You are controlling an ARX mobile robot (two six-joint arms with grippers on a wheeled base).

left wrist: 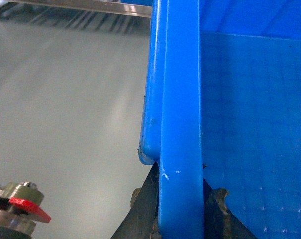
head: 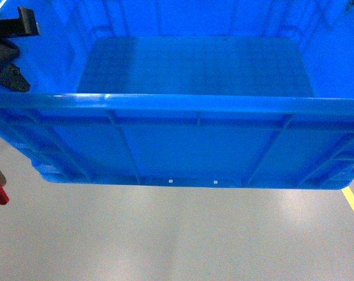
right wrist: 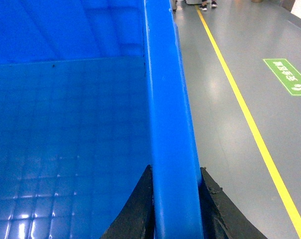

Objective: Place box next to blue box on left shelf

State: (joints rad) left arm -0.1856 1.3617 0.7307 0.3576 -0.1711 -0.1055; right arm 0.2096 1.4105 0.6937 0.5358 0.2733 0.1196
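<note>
Filling most of the head view, the box (head: 188, 129) hung above the grey floor (head: 177, 234) with its open top toward the camera, and its finely textured inner floor showed nothing lying in it. Its ribbed near wall and thick rim ran across the frame, both ends cut off by the picture edges. The left tool (left wrist: 180, 209) straddled the rim of the left side wall, one dark finger (left wrist: 143, 209) outside and the other inside, pinching that wall between them. The right tool (right wrist: 175, 204) gripped the right side wall likewise, its black fingers (right wrist: 135, 209) pressed against either face of the rim. A yellow line (right wrist: 250, 119) and a green floor marking (right wrist: 288, 75) lay on the floor to the right of the box. A steel rail (left wrist: 90, 7) crossed the top of the left wrist view, too cropped to identify; a red part (left wrist: 21, 204) sat blurred at that view's lower left.
</note>
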